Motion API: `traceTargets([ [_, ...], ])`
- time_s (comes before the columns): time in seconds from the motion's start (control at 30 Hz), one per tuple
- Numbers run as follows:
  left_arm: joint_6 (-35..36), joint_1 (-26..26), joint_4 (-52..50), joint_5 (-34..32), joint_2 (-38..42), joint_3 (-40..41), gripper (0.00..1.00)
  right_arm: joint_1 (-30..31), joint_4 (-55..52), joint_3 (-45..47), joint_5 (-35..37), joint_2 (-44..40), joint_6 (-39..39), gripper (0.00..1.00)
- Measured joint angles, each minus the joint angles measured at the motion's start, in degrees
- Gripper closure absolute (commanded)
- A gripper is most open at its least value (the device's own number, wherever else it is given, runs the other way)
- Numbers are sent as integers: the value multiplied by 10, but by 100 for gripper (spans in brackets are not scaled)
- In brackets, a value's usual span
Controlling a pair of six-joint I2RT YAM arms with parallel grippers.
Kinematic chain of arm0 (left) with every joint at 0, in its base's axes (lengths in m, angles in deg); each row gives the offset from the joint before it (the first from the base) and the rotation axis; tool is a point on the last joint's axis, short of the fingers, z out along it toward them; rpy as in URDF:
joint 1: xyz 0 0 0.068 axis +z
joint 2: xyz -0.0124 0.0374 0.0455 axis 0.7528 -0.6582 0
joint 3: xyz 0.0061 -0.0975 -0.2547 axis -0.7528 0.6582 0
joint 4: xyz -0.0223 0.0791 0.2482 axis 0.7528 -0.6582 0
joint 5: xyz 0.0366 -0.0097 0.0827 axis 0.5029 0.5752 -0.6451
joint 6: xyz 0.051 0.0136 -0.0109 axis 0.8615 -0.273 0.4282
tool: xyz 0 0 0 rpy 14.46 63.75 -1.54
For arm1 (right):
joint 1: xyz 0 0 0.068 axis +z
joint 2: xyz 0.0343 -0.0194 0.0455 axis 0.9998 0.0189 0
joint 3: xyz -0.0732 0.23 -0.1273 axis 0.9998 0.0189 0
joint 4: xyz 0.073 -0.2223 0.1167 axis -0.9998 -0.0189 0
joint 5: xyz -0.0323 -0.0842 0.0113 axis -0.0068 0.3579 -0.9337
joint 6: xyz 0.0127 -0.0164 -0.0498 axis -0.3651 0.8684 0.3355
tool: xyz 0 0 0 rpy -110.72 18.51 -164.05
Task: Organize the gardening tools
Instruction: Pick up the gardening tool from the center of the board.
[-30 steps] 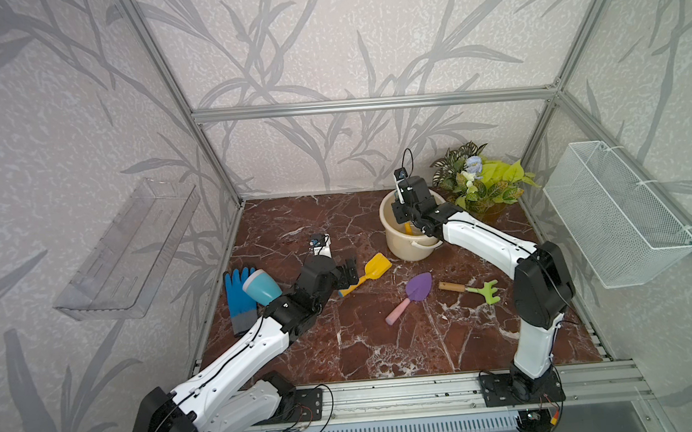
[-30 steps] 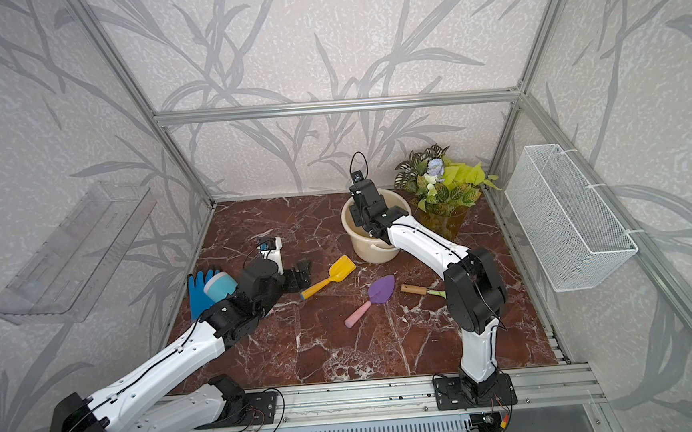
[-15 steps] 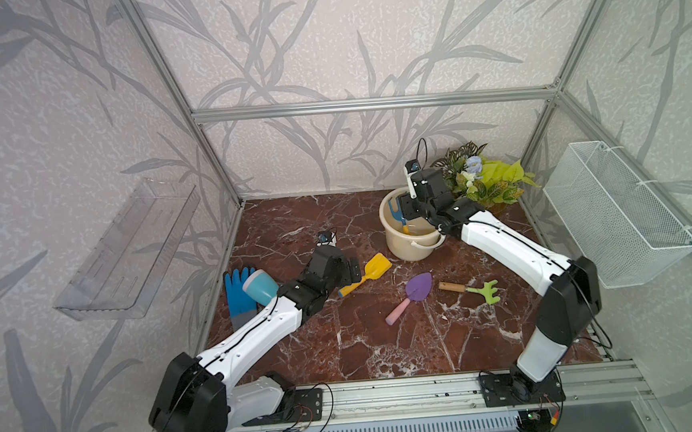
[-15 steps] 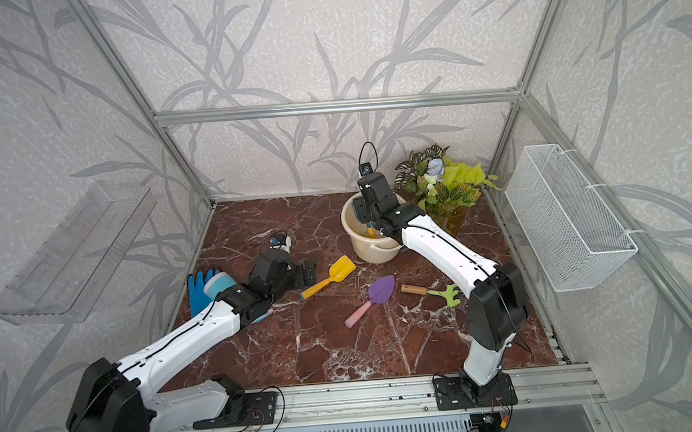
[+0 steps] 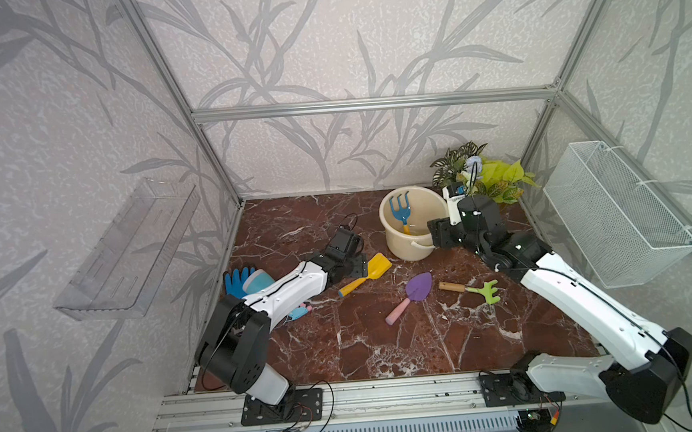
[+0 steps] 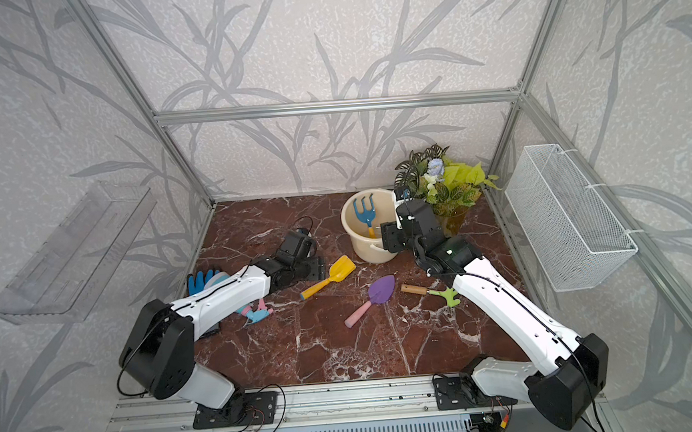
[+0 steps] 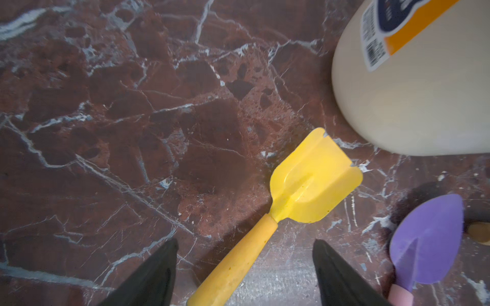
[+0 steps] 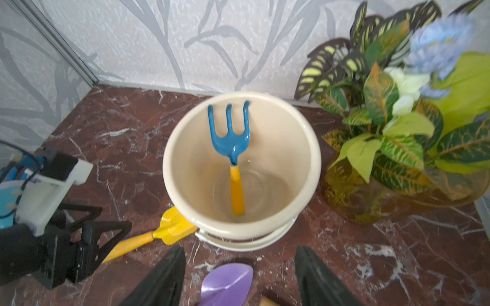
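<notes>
Blue fork (image 8: 232,148) stands prongs-up inside the cream bucket (image 8: 291,148). Left jaws, apart, hover above the handle of the yellow shovel (image 7: 313,182) on the tabletop (image 5: 345,350). Right jaws, apart and empty, hover beside the bucket. Purple trowel (image 5: 418,287) and green rake (image 5: 470,289) lie nearby.

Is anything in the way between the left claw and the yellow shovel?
Nothing visible. The left gripper is open, and the yellow shovel lies on the bare marble floor, its handle still below the fingers.
</notes>
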Motion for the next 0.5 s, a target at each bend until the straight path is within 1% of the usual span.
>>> traceTargets([
  [0.13,2,2,-13,9,-50,-12,18,0,-10,37,-9,-29,-16,30],
  [0.27,-3,2,-19,23,-78,-12,19,0,-12,56,-11,-57,-26,30],
  [0.33,-8,2,-17,32,-81,-6,23,0,-12,62,-11,-66,-31,30],
  [0.4,-13,0,-17,39,-80,2,23,0,-11,67,-11,-69,-35,30],
  [0.5,-18,-4,-17,48,-80,14,28,0,-10,76,-11,-68,-38,30],
])
